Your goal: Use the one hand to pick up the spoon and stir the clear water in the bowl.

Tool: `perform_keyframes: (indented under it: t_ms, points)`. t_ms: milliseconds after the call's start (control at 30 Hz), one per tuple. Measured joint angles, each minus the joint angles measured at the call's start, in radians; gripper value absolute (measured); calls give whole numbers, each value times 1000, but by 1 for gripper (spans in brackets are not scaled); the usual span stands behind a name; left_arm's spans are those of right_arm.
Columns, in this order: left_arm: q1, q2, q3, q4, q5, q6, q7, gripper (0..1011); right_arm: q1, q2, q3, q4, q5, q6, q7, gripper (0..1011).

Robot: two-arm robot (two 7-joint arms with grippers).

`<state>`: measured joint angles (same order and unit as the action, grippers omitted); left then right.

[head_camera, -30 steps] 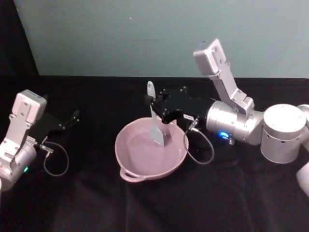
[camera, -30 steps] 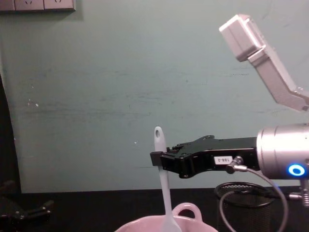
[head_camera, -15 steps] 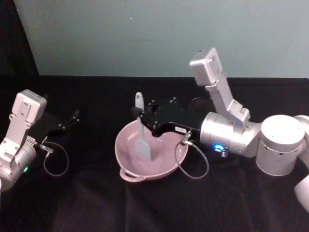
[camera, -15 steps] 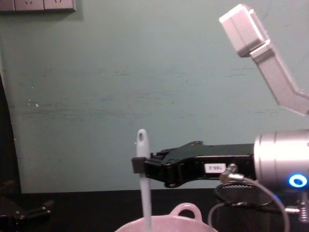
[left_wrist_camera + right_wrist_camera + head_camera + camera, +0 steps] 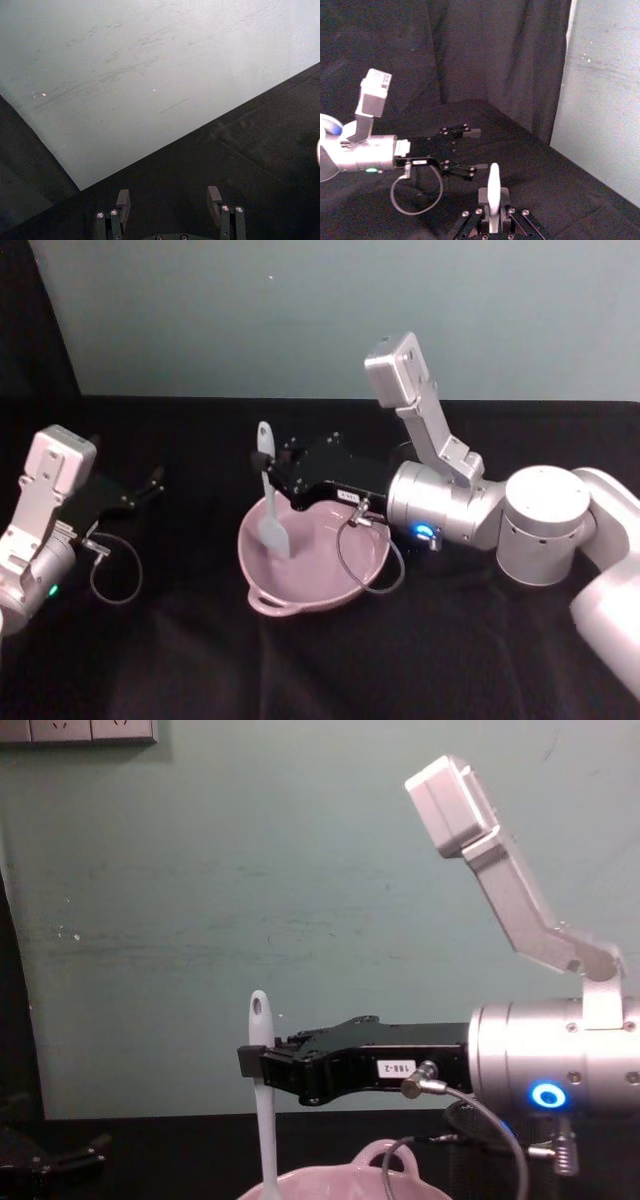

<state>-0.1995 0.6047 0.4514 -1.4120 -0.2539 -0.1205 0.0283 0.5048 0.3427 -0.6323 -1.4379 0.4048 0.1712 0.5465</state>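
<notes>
Our right gripper (image 5: 268, 469) is clamped on the spoon (image 5: 269, 497) partway up its handle, reaching in from the right over the bowl (image 5: 325, 565). The spoon stands almost upright. Its long axis runs top to bottom, with the holed end above the fingers and the flat blade down inside the bowl. The blade sits in the bowl's left half, close to the left wall, so we judge the free room for a stirring sweep lies to the right and near side. Whether the blade meets the bottom we cannot tell. Our left gripper (image 5: 170, 200) is parked at the far left, well apart from the bowl — its fingers spread and holding nothing.
</notes>
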Motion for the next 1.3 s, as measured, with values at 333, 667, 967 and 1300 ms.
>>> perform_keyframes:
  t_ms: [333, 667, 967, 1300]
  points:
    - [0, 0, 0, 0, 0, 0, 0, 1011, 18, -8, 15, 50, -52, -31, -43, 123]
    - [0, 0, 0, 0, 0, 0, 0, 1011, -45, 49, 64, -32, -55, 4, -56, 123]
    - [0, 0, 0, 0, 0, 0, 0, 1011, -97, 61, 77, -90, -25, 11, -52, 123]
    - [0, 0, 0, 0, 0, 0, 0, 1011, -89, 69, 100, -141, -10, 5, -52, 123]
